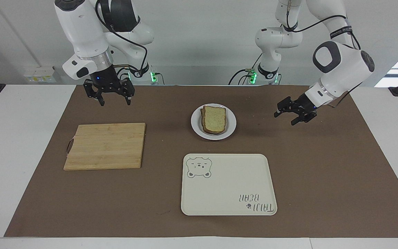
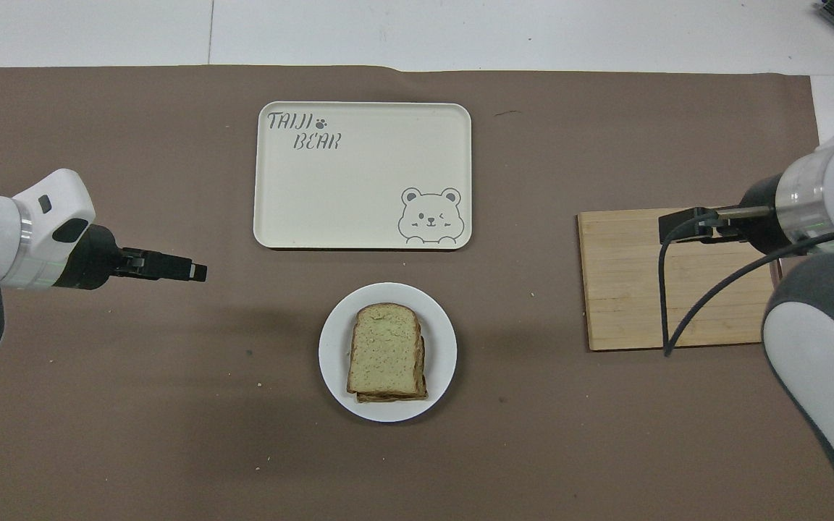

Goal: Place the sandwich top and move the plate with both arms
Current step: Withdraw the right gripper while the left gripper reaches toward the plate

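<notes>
The sandwich top (image 1: 215, 118) (image 2: 386, 347), a speckled slice with brown crust, lies on the stack on the small white plate (image 1: 231, 126) (image 2: 442, 362) in the middle of the brown mat. My left gripper (image 1: 284, 118) (image 2: 196, 273) hangs open and empty, high over the mat beside the plate, toward the left arm's end, a short gap away. My right gripper (image 1: 115, 102) (image 2: 667, 231) is raised and open over the wooden cutting board (image 1: 105, 145) (image 2: 627, 289), holding nothing.
A cream rectangular tray with a bear drawing (image 1: 226, 186) (image 2: 359, 181) lies on the mat, farther from the robots than the plate. The bare cutting board sits toward the right arm's end. The white table top borders the mat on three sides.
</notes>
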`<action>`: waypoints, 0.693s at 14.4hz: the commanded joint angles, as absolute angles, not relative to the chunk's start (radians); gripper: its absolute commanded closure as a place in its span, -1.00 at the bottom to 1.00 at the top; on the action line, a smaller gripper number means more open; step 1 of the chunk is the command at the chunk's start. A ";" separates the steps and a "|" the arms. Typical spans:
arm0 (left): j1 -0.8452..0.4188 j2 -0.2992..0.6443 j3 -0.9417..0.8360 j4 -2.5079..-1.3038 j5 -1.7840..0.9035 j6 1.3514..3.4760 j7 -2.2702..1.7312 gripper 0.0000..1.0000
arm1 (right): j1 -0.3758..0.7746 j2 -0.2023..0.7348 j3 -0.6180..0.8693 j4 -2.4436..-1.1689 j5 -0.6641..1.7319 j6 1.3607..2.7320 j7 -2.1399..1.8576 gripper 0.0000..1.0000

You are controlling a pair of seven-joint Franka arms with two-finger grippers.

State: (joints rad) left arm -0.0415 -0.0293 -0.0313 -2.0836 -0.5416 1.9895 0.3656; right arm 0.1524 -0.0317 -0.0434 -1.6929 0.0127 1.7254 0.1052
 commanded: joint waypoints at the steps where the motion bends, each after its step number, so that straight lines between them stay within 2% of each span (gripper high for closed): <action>1: -0.092 -0.046 -0.020 -2.183 -0.629 2.087 0.419 -1.00 | 0.144 -0.031 -0.055 -1.626 -0.009 1.648 0.092 -1.00; 4: -0.136 -0.037 -0.020 -2.242 -0.728 2.125 0.426 -1.00 | 0.129 -0.043 -0.090 -1.572 -0.009 1.577 0.029 -1.00; 7: -0.191 -0.035 -0.020 -2.290 -0.814 2.190 0.426 -1.00 | 0.123 -0.086 -0.124 -1.571 -0.009 1.542 0.021 -1.00; 10: -0.251 0.009 -0.020 -2.306 -0.868 2.266 0.426 -1.00 | 0.123 -0.130 -0.161 -1.586 -0.009 1.514 -0.032 -1.00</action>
State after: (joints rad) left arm -0.1984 -0.0088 -0.0340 -2.2829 -0.8176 2.2076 0.4102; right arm 0.1338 -0.0949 -0.1568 -1.5705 0.0108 1.5298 0.0099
